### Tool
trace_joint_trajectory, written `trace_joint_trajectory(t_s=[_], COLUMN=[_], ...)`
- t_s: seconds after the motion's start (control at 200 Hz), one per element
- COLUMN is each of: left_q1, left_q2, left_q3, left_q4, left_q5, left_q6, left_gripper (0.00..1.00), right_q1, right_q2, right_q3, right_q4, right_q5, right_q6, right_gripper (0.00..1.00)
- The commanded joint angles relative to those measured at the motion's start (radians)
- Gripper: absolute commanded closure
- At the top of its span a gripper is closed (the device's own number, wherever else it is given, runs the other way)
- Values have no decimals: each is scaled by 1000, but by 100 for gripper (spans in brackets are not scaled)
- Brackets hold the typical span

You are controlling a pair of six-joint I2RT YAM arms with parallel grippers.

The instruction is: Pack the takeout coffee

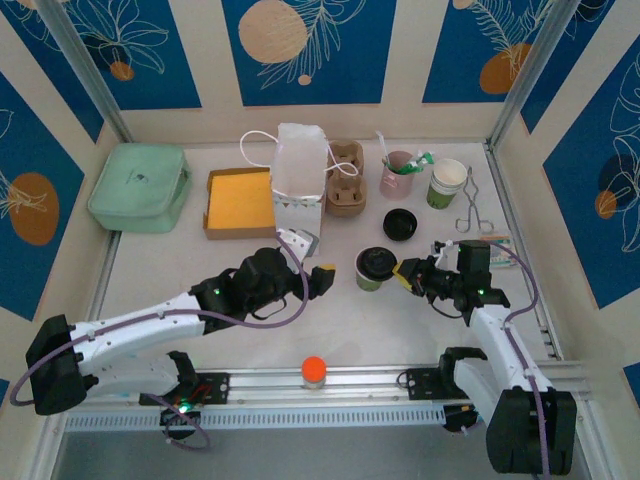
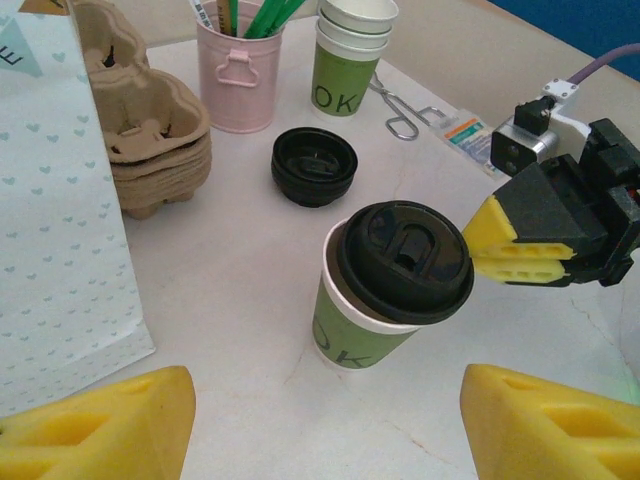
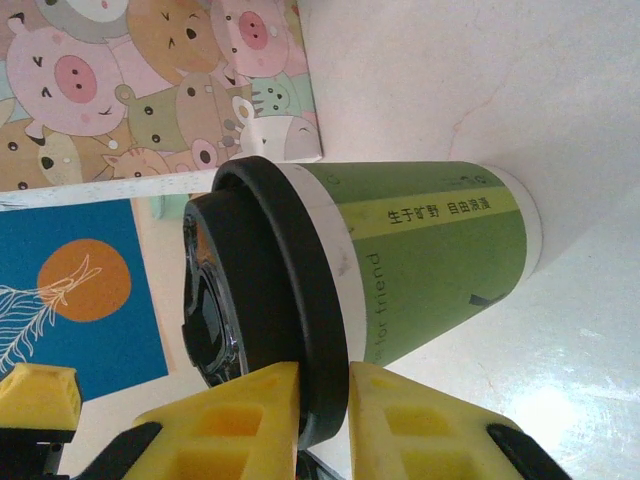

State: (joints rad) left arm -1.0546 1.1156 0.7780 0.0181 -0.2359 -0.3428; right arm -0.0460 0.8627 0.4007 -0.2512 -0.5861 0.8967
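The takeout coffee [image 1: 375, 268] stands on the table [image 1: 250, 330] right of centre, its black lid crooked and not yet seated, between the two grippers. The right gripper [image 1: 403, 272] sits at the cup's right side at lid height. In the right wrist view its yellow fingers [image 3: 230, 420] are pressed onto the rim of the lid, one finger on each side, pinching the takeout coffee [image 3: 420, 260] at that rim. In the left wrist view the same fingers [image 2: 505, 245] meet the right edge of the lid, and the cup [image 2: 390, 285] appears slightly tilted. The left gripper [image 1: 322, 278] is just to the left of the cup, apart from it. Its jaws are spread wide with nothing between them, and both yellow pads [image 2: 100, 425] are clear of the cup. Farther back, a loose black lid [image 2: 314, 165] lies on the table behind the cup. Along the far edge, from left to right, stand a white paper bag [image 1: 298, 170], a stack of pulp cup carriers [image 1: 346, 180], a pink cup [image 1: 396, 178] holding straws, and a stack of lidless green cups [image 1: 446, 185].
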Motion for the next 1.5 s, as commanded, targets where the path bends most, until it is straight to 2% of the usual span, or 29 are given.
trace_joint_trajectory(t_s=[0.0,0.56,1.496], left_q1=[11,11,15], left_q2=[-19,-37,-40], left_q3=[-6,-19,-25], left_q4=[11,19,23], left_q5=[0,-11,-13], left_q6=[2,5,14], left_gripper=[30,30,30], right_q1=[14,74,115], right_q2=[8,37,73], right_q3=[7,40,84], right_q4=[-10,4,30], right_q5=[4,41,66], right_q6=[-7,13,35], right_gripper=[79,79,79])
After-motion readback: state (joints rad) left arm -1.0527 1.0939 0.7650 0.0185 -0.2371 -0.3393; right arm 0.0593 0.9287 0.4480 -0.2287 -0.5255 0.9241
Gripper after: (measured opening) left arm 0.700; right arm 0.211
